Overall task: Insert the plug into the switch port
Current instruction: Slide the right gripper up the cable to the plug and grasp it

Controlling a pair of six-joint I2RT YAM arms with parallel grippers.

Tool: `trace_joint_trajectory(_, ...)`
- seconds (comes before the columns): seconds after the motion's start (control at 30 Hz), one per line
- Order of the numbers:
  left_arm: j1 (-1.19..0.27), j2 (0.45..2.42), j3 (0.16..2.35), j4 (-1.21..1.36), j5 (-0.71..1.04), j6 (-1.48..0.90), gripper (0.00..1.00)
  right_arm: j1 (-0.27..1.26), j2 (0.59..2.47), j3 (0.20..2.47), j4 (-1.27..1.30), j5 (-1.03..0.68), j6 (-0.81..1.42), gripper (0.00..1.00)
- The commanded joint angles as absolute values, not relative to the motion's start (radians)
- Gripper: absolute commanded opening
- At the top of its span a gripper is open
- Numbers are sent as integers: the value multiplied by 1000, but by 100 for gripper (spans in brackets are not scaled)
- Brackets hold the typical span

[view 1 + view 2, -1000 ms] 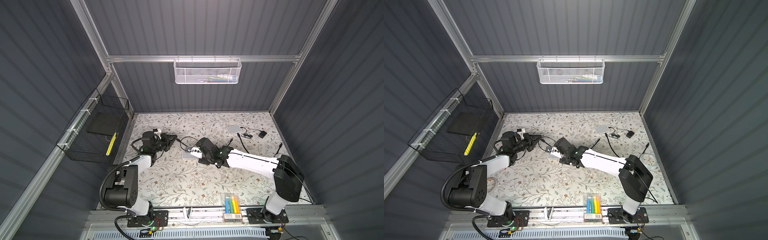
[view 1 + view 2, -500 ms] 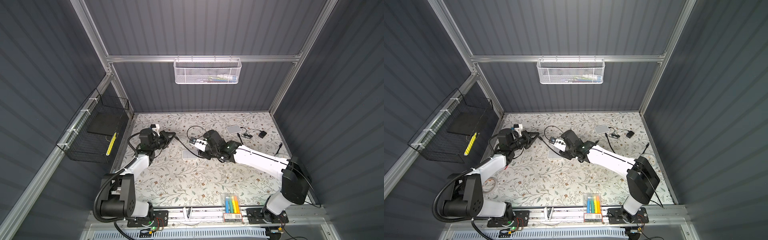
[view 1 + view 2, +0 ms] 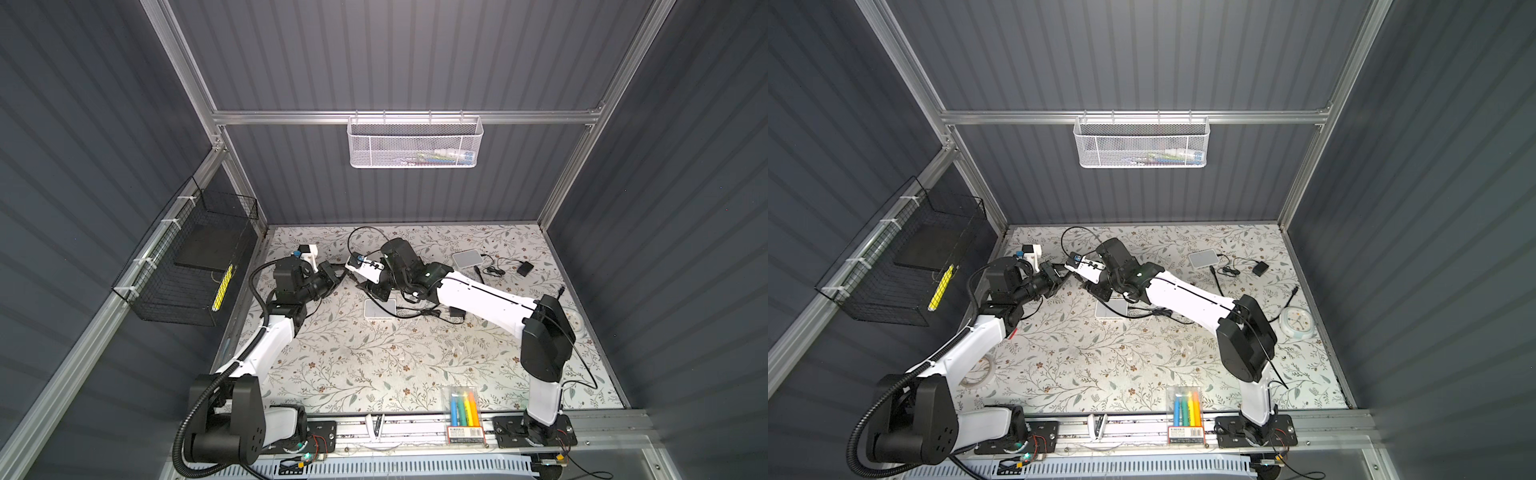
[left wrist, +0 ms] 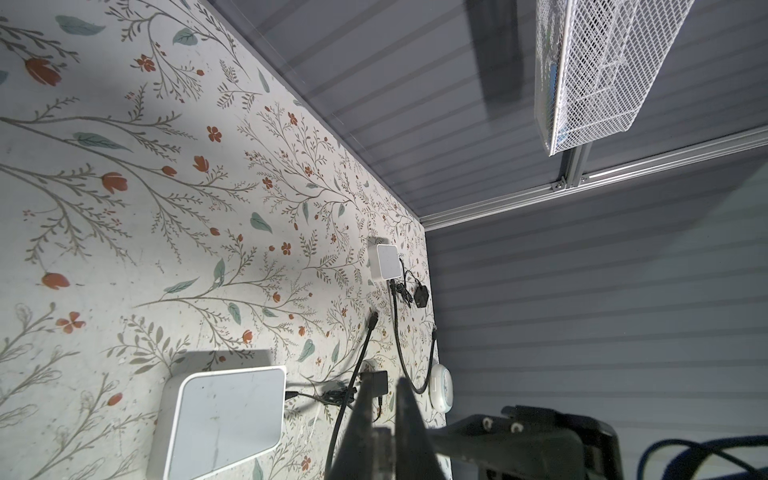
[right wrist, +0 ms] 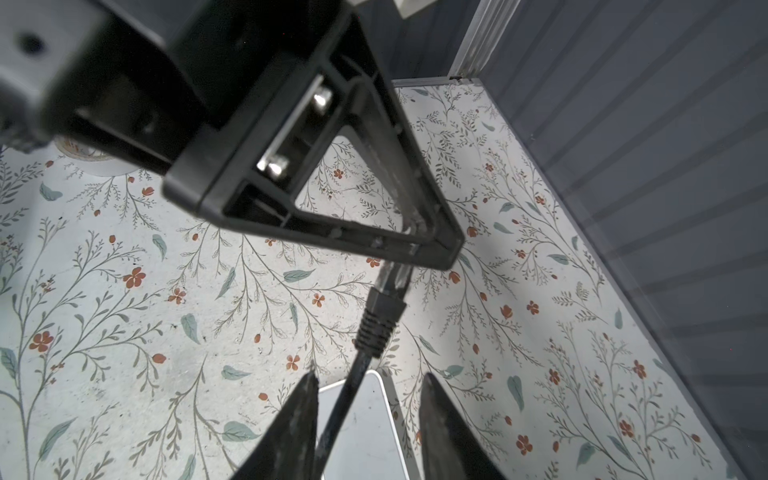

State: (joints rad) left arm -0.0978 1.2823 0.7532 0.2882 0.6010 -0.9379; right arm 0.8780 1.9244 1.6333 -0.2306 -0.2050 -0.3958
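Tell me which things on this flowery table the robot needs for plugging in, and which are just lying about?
For the job: black cable with a clear plug, pinched in the shut left gripper; open right gripper astride the cable; flat white switch box mid-table.
Lying about: clear pack of coloured markers; round white clock; roll of clear tape; second white box at the back.

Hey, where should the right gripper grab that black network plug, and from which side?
Probably best to take the plug by its black ribbed boot, just behind the clear tip that the left gripper pinches. Come up from the cable end. The open right gripper straddles the cable there, and the boot looks like the only thick, free part.
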Motion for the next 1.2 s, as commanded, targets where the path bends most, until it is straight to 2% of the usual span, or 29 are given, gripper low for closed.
trace_joint_trajectory(0.0,-103,1269,736,301,619,-926,7,890,1937,1669,-258,-235,-380,42)
trace_joint_trajectory(0.37,-104,1259,722,329,643,-943,7,902,1975,1711,-262,-229,-386,37)
trace_joint_trajectory(0.93,-104,1252,708,394,679,-984,7,908,2003,1730,-247,-176,-382,37)
trace_joint_trajectory(1.17,-104,1256,693,422,685,-997,7,907,2004,1749,-251,-179,-376,30)
